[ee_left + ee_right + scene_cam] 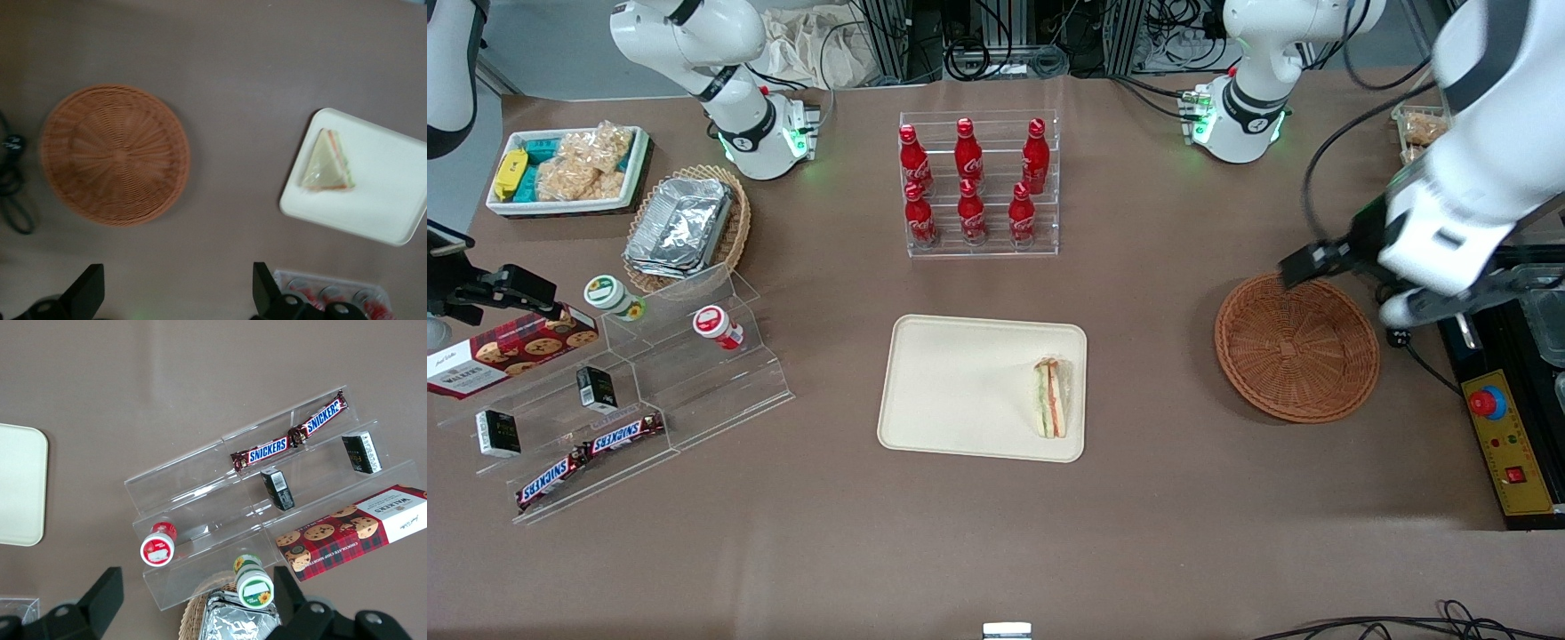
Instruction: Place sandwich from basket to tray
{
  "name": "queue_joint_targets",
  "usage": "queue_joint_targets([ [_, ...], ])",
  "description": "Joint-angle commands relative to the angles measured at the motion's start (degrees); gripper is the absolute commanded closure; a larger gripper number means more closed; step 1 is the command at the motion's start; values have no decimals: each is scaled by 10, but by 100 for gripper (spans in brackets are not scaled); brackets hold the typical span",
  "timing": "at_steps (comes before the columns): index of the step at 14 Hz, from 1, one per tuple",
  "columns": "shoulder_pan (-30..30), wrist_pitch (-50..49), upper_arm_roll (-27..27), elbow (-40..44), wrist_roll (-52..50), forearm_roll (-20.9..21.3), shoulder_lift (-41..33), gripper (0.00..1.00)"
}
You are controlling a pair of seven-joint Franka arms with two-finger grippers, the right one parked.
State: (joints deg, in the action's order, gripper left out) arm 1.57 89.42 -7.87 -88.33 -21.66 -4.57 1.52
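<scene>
Snickers bars (pixel 590 452) in brown wrappers sit on the lowest step of the clear acrylic stepped stand (pixel 694 373), nearest the front camera, toward the parked arm's end of the table. Same stand carries two small dark boxes (pixel 595 388) and two round-lidded cups (pixel 716 326) (one red lid, one green).

Task item: triangular sandwich wedge of pale bread with green and orange-red layers (pixel 1051 397) lies flat on the cream-beige rectangular plastic tray (pixel 951 391), mid-table. It sits close to the tray edge that faces the working arm's end. Wrist view confirms it is inside the rim, not overhanging.

Round reddish-brown woven wicker basket (pixel 1296 347) is beside the tray toward the working arm's end, well apart from it, nothing in it.

Left arm's black two-finger gripper (pixel 178 293) hangs above the basket's rim, on the part farther from the front camera. Fingers (pixel 87 288) spread wide, holding nothing, clear of both basket and sandwich.

Clear acrylic rack of six red cola bottles (pixel 974 182) stands farther from the front camera than the tray. Lighter tan wicker basket with crinkled foil trays (pixel 685 227) and a white bin of bagged snacks (pixel 569 169) sit toward the parked arm's end.
</scene>
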Motion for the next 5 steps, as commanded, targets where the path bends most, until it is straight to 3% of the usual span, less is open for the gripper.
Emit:
queue_joint_targets([
  [1,16,-11,45,-68,45,-5,-79,0],
  [5,12,-11,44,-33,43,4,-49,0],
])
